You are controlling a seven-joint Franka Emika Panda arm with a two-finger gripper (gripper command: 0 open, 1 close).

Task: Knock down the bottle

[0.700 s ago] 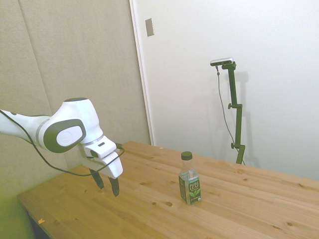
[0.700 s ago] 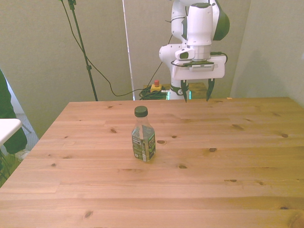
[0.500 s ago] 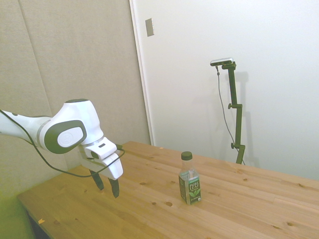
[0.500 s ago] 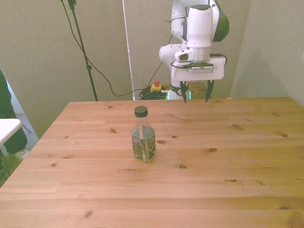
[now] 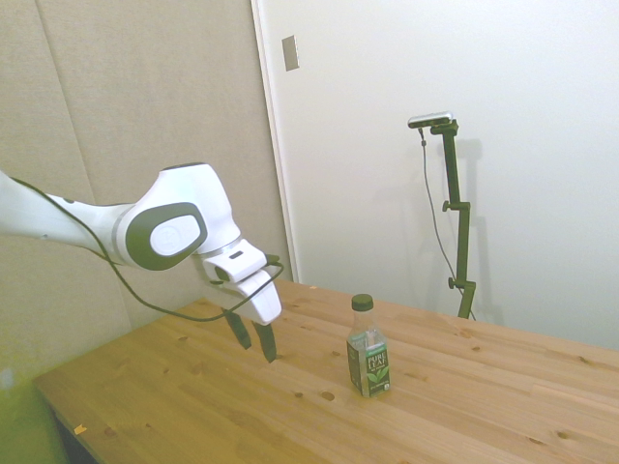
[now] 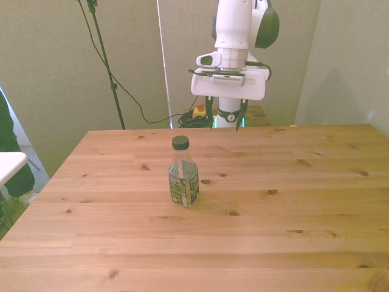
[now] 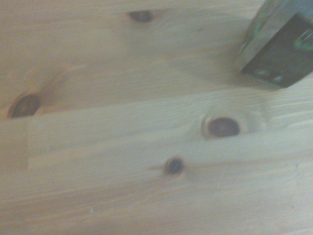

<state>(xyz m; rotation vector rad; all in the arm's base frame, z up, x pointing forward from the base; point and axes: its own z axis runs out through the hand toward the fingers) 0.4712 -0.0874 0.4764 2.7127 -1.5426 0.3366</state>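
The pincer [image 5: 259, 340], fingers apart and gripping nothing, hangs above the worktop [image 6: 292, 201] with the upright bottle [image 5: 368, 348] standing free ahead of it, near but untouched, probably positioned for a sideways push rather than a grasp.

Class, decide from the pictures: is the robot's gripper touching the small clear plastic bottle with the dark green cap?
Apart. In the side view, bare wooden table shows between the gripper and the upright bottle.
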